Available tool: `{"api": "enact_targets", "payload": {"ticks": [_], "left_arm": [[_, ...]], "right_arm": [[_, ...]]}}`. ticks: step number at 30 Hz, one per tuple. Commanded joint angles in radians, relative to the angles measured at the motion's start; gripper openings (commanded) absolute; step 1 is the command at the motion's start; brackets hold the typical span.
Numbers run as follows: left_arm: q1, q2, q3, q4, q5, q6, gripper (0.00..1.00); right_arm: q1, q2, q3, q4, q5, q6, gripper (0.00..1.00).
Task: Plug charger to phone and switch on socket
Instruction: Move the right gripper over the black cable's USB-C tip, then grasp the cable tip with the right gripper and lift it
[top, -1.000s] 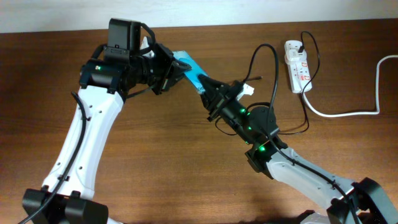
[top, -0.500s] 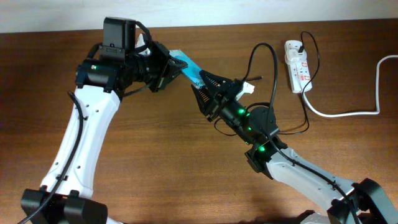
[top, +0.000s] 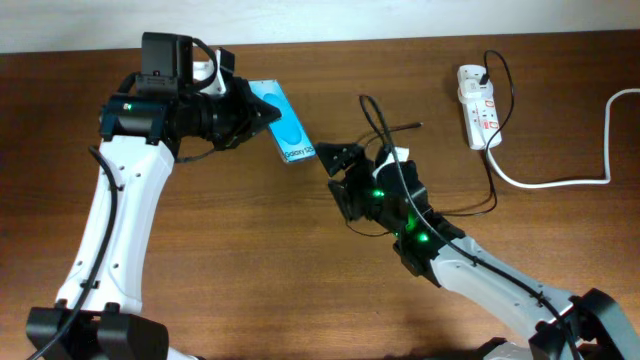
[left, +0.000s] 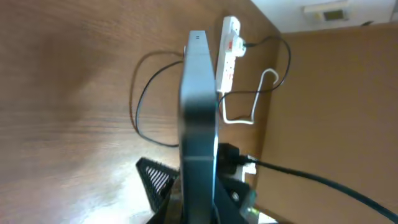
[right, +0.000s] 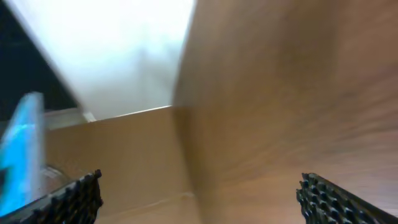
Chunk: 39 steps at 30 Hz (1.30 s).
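Note:
The phone (top: 283, 122), cyan screen up, hangs tilted above the table with my left gripper (top: 262, 112) shut on its upper end. In the left wrist view the phone (left: 199, 106) shows edge-on, clamped in the gripper (left: 199, 202). My right gripper (top: 335, 160) stands open just off the phone's lower end, nothing between its fingers (right: 199, 193); the phone (right: 25, 149) shows at that view's left edge. The charger (top: 494, 185), a thin black cable, loops from the socket (top: 478, 105) toward the right arm. Its plug tip I cannot make out.
A thick white cord (top: 560, 180) runs from the socket to the table's right edge. In the left wrist view the socket (left: 229, 43), the cable loop (left: 133, 99) and the white cord (left: 249, 118) lie beyond the phone. A pale wall borders the table's far edge.
My right gripper has opened and drawn back from the phone's lower end. The left arm has carried the phone left and turned it. The cable near the right gripper has shifted left.

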Motion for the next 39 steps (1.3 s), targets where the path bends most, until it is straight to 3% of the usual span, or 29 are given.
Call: {"api": "enact_targets", "payload": {"ticks": [1, 4, 8, 11, 12, 13, 17, 21, 24, 29, 39], "left_arm": [[0.014, 0.007, 0.014, -0.019, 0.038, 0.065, 0.0], [0.044, 0.007, 0.014, -0.085, 0.053, 0.095, 0.0], [0.069, 0.007, 0.014, -0.125, 0.065, 0.095, 0.0], [0.069, 0.007, 0.014, -0.125, 0.065, 0.095, 0.0], [0.069, 0.007, 0.014, -0.128, 0.064, 0.095, 0.0], [0.069, 0.007, 0.014, -0.13, 0.064, 0.095, 0.0], [0.068, 0.007, 0.014, -0.145, 0.064, 0.095, 0.0], [0.068, 0.007, 0.014, -0.151, 0.063, 0.095, 0.0], [0.068, 0.007, 0.014, -0.151, 0.06, 0.095, 0.0], [0.068, 0.007, 0.014, -0.151, 0.06, 0.095, 0.0], [0.069, 0.007, 0.014, -0.151, 0.051, 0.095, 0.0]], "right_arm": [[-0.043, -0.052, 0.0, -0.116, 0.03, -0.182, 0.98], [-0.083, -0.203, 0.001, -0.292, 0.103, -0.274, 0.98], [-0.082, -0.486, 0.013, -0.728, 0.306, -0.286, 0.98], [-0.082, -0.513, 0.013, -0.75, 0.418, -0.285, 0.98], [-0.082, -0.496, 0.013, -0.736, 0.481, -0.286, 0.97], [-0.082, -0.458, 0.013, -0.716, 0.548, -0.286, 0.88], [-0.137, -0.228, 0.074, -0.595, 0.535, -0.286, 0.85], [-0.308, 0.073, 0.334, -0.663, 0.273, -0.267, 0.77], [-0.384, 0.243, 0.459, -0.703, 0.128, -0.157, 0.73], [-0.413, 0.331, 0.465, -0.601, 0.122, -0.01, 0.67], [-0.469, 0.599, 0.641, -0.591, 0.019, -0.007, 0.6]]}}
